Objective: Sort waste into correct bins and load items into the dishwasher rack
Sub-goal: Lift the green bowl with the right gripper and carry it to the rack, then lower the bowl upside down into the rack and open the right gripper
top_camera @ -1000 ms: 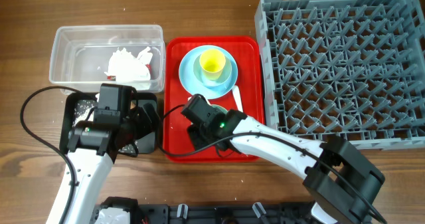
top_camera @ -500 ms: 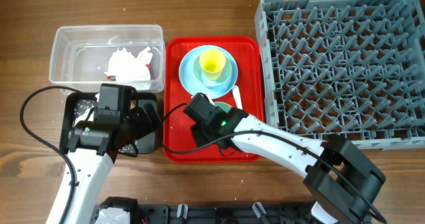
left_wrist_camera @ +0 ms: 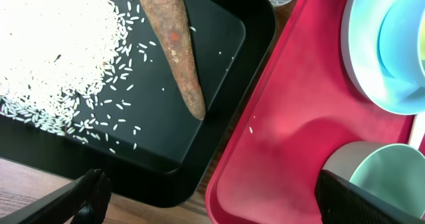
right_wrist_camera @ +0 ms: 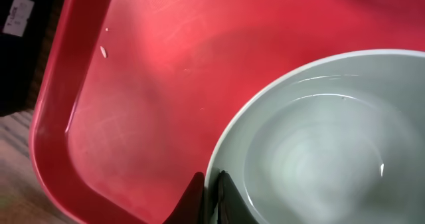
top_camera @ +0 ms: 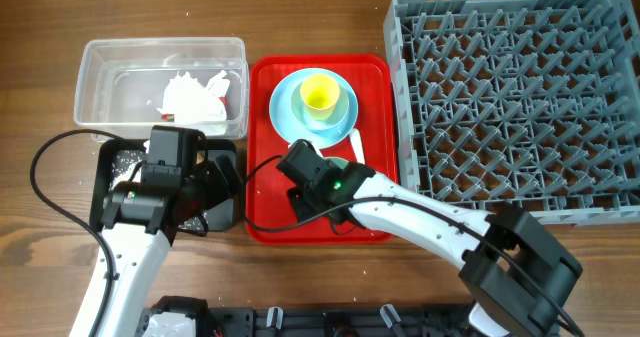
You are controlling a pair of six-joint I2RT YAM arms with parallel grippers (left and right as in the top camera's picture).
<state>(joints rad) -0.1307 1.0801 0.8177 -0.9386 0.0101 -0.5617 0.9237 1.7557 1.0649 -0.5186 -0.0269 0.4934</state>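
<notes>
Wood table (top_camera: 300, 17), red tray (top_camera: 262, 107). Right fingers (right_wrist_camera: 194, 201) pinch pale green bowl (right_wrist_camera: 319, 151) rim; left fingers (left_wrist_camera: 86, 197) spread. Best lifted straight, level.

Right wrist: green bowl (right_wrist_camera: 319, 144) runs off the right and bottom edges. Overhead, the right arm (top_camera: 420, 212) covers most of it; the left arm (top_camera: 135, 227) hides much of the black bin (top_camera: 103, 184).

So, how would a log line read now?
right tool: shut on pale green bowl rim | place: red tray | left tool: open, by black tub
</notes>
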